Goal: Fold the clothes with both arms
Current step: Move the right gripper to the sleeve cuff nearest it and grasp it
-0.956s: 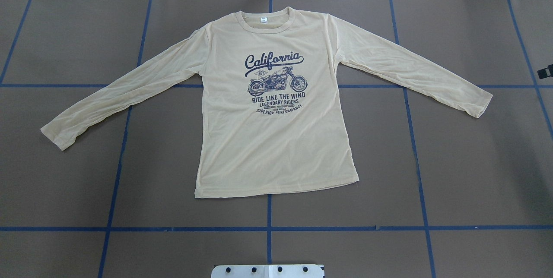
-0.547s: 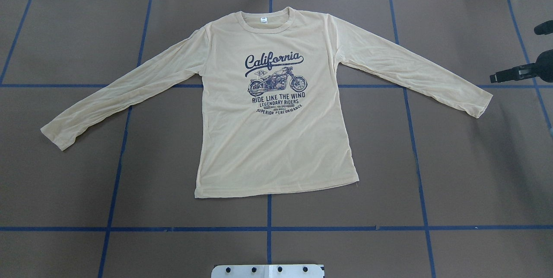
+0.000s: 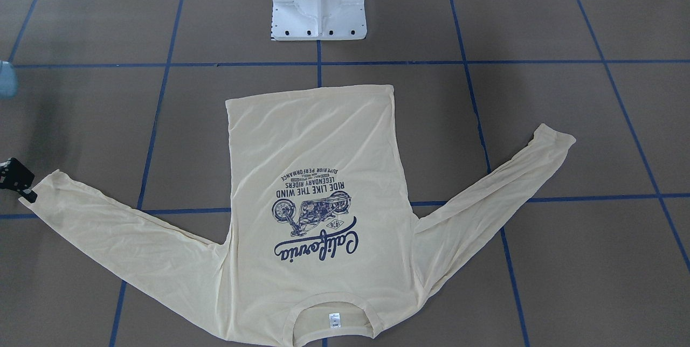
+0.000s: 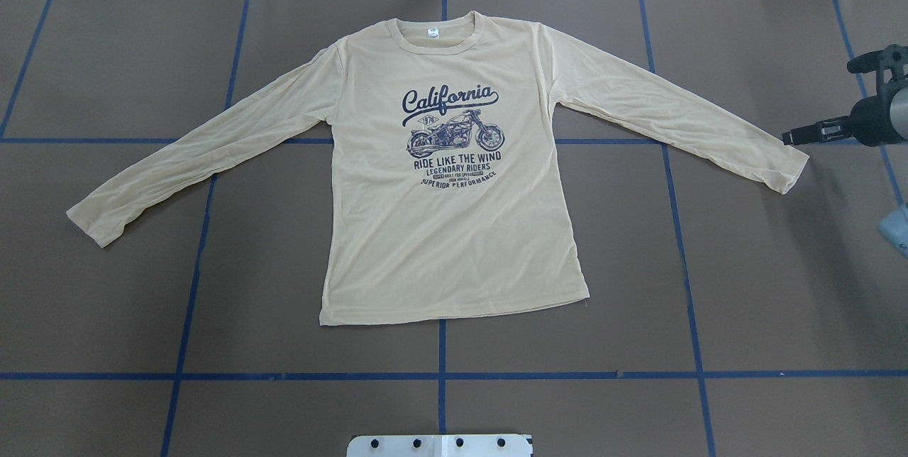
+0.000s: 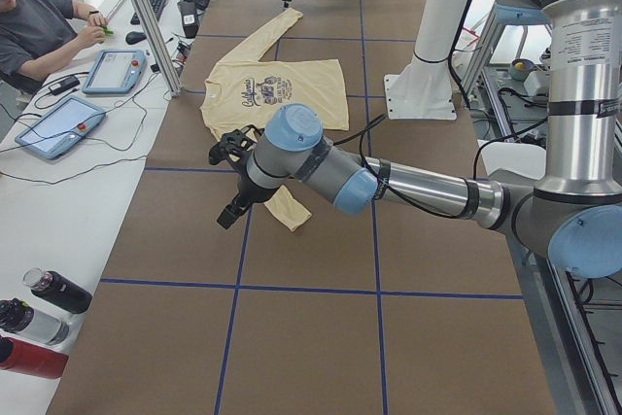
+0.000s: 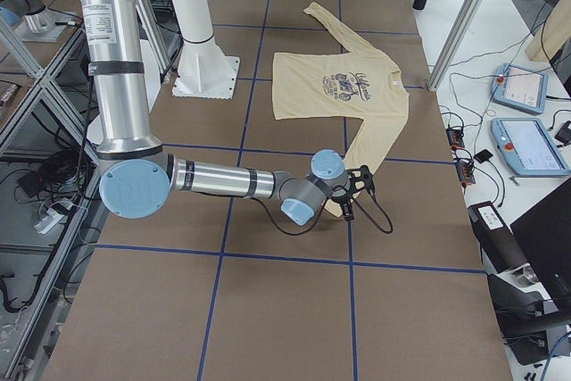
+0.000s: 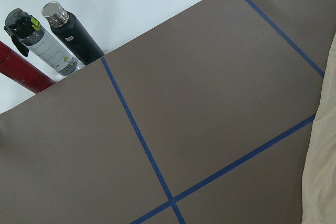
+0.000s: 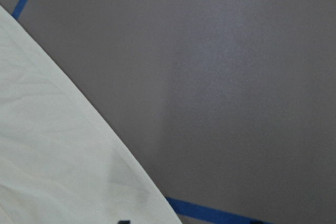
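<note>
Currently the long-sleeved T-shirt [image 4: 447, 230] lies flat, one cuff [image 4: 792, 172] just beside the right end effector [image 4: 796, 136]; that one is open, the left end effector's opening cannot be told.

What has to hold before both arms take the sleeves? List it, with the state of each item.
1. T-shirt flat, print up, both sleeves spread: ok.
2. Right gripper at the right cuff: ok, it is just beside the cuff; whether they touch, cannot tell.
3. Left gripper at the left cuff: not ok, it hangs off to the side of the cuff and shows only in the exterior left view.
4. Right gripper open: ok.
5. Left gripper open: cannot tell.
6. Nothing lying on the T-shirt: ok.
</note>
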Controlling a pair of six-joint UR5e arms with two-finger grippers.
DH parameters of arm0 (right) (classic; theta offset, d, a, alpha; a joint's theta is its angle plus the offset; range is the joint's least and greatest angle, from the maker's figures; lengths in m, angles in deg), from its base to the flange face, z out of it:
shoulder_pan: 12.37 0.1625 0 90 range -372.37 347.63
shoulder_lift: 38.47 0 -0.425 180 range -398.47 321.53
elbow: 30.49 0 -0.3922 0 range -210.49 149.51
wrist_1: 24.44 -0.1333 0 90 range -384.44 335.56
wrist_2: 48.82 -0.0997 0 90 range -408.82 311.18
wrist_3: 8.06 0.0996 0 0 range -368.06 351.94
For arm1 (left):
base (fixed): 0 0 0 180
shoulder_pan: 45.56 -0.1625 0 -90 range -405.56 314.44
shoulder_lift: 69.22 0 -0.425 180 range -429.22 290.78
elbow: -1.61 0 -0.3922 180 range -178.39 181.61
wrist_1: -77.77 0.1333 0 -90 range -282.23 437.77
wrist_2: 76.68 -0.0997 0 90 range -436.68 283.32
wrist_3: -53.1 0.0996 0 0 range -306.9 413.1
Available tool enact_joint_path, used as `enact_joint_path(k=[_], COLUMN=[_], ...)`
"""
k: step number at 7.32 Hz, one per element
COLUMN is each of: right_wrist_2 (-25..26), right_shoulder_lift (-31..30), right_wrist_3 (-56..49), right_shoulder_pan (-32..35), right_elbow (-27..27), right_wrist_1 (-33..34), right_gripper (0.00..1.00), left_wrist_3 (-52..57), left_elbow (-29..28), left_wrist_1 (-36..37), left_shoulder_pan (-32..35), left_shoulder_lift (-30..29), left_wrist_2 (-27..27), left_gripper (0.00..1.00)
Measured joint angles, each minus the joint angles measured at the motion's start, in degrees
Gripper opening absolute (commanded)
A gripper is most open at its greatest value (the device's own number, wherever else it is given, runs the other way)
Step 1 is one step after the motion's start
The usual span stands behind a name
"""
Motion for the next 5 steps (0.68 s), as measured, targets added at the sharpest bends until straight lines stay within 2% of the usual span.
enact_joint_path(k=[2, 5], right_wrist_2=[-0.09, 0.26], right_shoulder_lift=[-0.59, -0.76], right_wrist_3=[0.63, 0.65], right_shoulder_pan=[-0.63, -1.69], right_elbow=[-0.02, 0.23], right_wrist_1=[-0.26, -0.31], right_gripper=[0.67, 0.65], left_wrist_3=[0.03, 0.06], left_elbow=[-0.14, -0.17], left_wrist_1=[-0.03, -0.03], left_shoulder_pan=[-0.01, -0.01], left_shoulder_lift=[-0.01, 0.01], left_wrist_2=[0.0, -0.02], left_gripper=[1.0, 1.0])
